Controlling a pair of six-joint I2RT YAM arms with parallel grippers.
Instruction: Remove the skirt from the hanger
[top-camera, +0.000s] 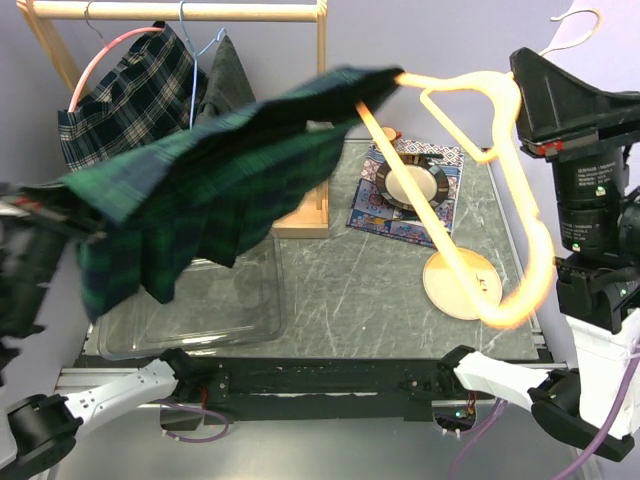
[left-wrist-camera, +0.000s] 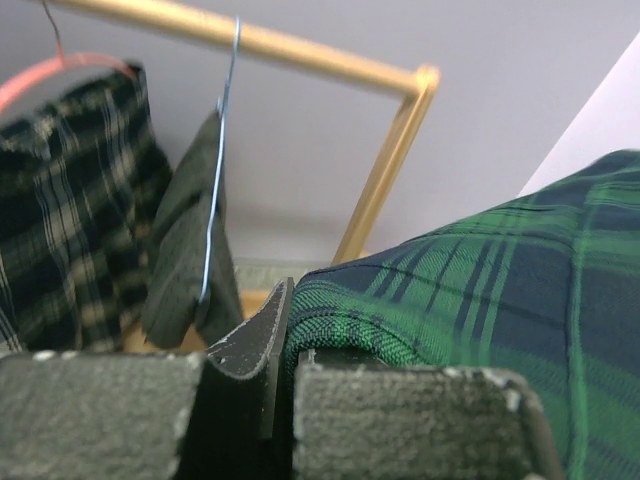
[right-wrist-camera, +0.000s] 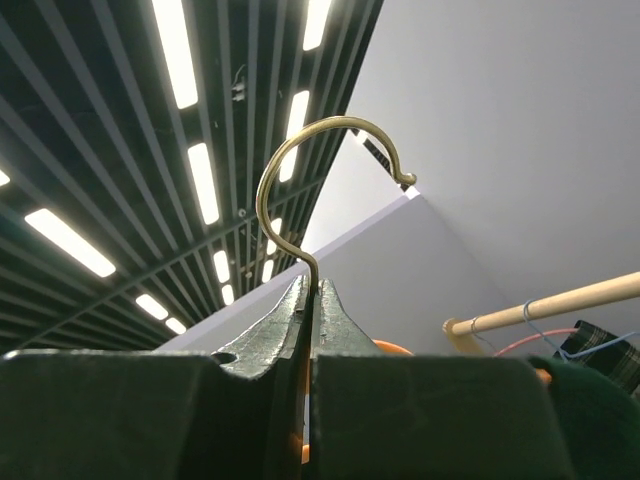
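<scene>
A dark green and navy plaid skirt (top-camera: 210, 190) hangs stretched in the air across the left and middle of the top view. Its right end still lies over the left tip of an orange plastic hanger (top-camera: 470, 190). My left gripper (top-camera: 30, 215) is shut on the skirt's left edge; the cloth (left-wrist-camera: 480, 300) is pinched between its pads. My right gripper (top-camera: 535, 75) is shut on the hanger's brass wire hook (right-wrist-camera: 300, 200) and holds the hanger up at the right. The hook's top (top-camera: 575, 25) sticks out above the gripper.
A wooden clothes rack (top-camera: 180, 12) stands at the back left with a plaid skirt on a pink hanger (top-camera: 125, 100) and a dark garment on a blue wire hanger (top-camera: 225, 80). A clear plastic bin (top-camera: 200, 310), a patterned mat with a plate (top-camera: 410, 185) and a round wooden disc (top-camera: 460, 285) lie on the table.
</scene>
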